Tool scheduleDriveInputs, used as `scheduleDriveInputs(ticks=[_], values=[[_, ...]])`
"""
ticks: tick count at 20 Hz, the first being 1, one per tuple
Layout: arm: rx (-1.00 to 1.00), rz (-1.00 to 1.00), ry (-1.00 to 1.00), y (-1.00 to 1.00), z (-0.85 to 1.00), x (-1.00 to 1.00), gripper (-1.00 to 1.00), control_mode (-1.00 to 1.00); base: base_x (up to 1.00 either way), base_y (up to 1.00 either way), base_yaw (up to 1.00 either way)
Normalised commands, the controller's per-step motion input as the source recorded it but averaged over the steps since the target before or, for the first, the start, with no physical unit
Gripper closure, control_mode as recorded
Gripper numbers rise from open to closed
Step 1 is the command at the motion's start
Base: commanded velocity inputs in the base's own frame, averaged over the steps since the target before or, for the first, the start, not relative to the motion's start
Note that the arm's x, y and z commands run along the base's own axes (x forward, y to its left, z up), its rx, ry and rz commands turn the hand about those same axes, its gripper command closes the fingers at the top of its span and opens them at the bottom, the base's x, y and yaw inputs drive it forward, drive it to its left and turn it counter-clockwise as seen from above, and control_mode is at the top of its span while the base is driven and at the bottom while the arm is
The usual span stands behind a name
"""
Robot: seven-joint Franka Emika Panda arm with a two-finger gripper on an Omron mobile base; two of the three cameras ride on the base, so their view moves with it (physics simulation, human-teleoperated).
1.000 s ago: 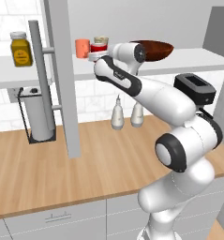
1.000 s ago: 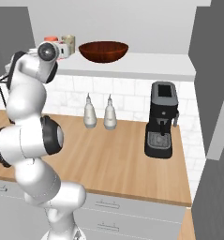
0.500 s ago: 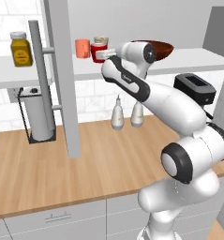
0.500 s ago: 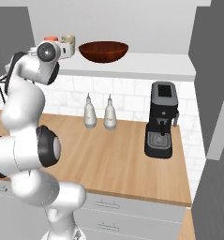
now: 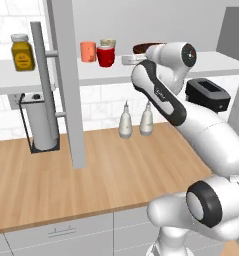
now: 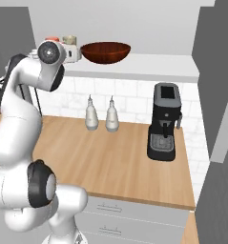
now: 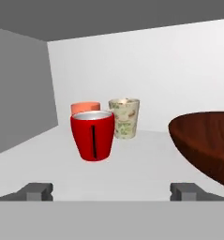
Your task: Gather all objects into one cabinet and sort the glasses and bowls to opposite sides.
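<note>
Beside red mug (image 7: 92, 135), brown bowl (image 7: 207, 140)

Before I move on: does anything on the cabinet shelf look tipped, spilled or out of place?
Nothing stands out. The red mug, salmon-orange cup and beige speckled cup stand upright together; the dark brown bowl sits apart.

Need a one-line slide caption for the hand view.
Open gripper faces the cabinet shelf: red mug ahead of salmon-orange cup and beige speckled cup, brown bowl right.
</note>
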Motion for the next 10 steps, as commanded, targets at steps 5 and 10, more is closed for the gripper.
scheduleDriveInputs(ticks=[5, 10], values=[[0.00, -0.16, 0.13, -0.40, 0.15, -1.00, -1.00, -1.00, 0.00, 0.00, 0.00], [0.00, -0.16, 0.21, -0.32, 0.21, -1.00, -1.00, -1.00, 0.00, 0.00, 0.00]])
